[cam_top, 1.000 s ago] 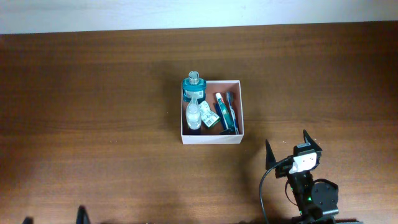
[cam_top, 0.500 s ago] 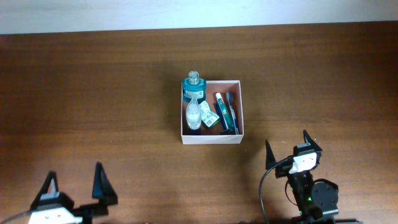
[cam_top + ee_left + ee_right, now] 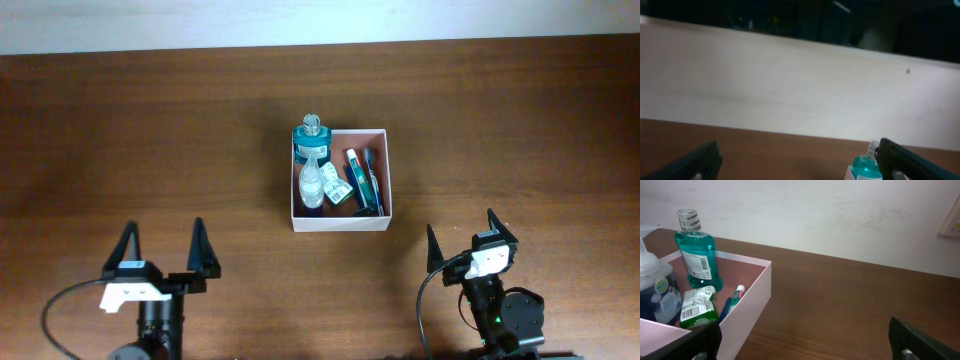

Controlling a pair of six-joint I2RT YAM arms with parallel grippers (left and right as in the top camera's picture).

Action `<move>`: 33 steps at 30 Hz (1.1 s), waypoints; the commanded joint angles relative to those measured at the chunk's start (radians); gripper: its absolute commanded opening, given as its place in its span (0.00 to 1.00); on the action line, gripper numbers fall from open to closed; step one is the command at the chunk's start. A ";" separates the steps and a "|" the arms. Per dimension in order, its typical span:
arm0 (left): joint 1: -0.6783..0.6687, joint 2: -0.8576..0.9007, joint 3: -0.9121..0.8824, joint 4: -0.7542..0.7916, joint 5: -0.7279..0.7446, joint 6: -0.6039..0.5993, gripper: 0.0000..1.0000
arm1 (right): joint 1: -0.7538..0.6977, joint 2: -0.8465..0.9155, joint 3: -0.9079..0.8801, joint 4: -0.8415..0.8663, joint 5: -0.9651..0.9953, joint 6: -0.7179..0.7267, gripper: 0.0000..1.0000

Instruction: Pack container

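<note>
Overhead, ahead of and between the left pincer [image 3: 164,236] and right pincer [image 3: 462,238], both spread wide and empty, one container [image 3: 340,223] holds one teal bottle [image 3: 311,140], one blue-filled bottle [image 3: 312,186] and one green packet [image 3: 335,186]; the slim items [image 3: 362,178] are too small to count. Left wrist: only the teal bottle's top shows, cropped, right of the pincer's midline. Right wrist: the container lies forward-left, near corner cropped, blue-filled bottle half cut off.
</note>
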 commanded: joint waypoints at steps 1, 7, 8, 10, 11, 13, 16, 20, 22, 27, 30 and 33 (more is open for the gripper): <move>0.004 -0.009 -0.071 0.039 0.034 0.006 0.99 | -0.008 -0.010 -0.005 -0.006 0.009 0.000 0.98; 0.018 -0.009 -0.142 0.042 0.030 0.010 0.99 | -0.008 -0.010 -0.005 -0.006 0.009 0.001 0.98; 0.026 -0.009 -0.152 0.043 0.031 0.010 0.99 | -0.008 -0.010 -0.005 -0.006 0.009 0.001 0.98; 0.040 -0.009 -0.166 0.043 0.030 0.010 0.99 | -0.008 -0.010 -0.005 -0.006 0.009 0.001 0.98; 0.049 -0.009 -0.172 0.043 0.030 0.010 0.99 | -0.008 -0.010 -0.005 -0.006 0.009 0.001 0.98; 0.064 -0.009 -0.185 0.043 0.030 0.010 0.99 | -0.008 -0.010 -0.005 -0.006 0.009 0.001 0.98; 0.083 -0.009 -0.203 0.042 0.027 0.010 0.99 | -0.008 -0.010 -0.005 -0.006 0.009 0.001 0.98; 0.085 -0.009 -0.220 0.042 0.026 0.010 0.99 | -0.008 -0.010 -0.005 -0.006 0.009 0.000 0.99; 0.085 -0.009 -0.225 0.027 0.026 0.010 1.00 | -0.008 -0.010 -0.005 -0.006 0.009 0.000 0.98; 0.085 -0.009 -0.225 -0.002 0.026 0.010 0.99 | -0.008 -0.010 -0.005 -0.006 0.009 0.000 0.98; 0.085 -0.009 -0.225 -0.044 0.026 0.010 0.99 | -0.008 -0.010 -0.005 -0.006 0.009 0.001 0.98; 0.085 -0.009 -0.225 -0.059 0.027 0.010 1.00 | -0.008 -0.010 -0.005 -0.006 0.009 0.001 0.98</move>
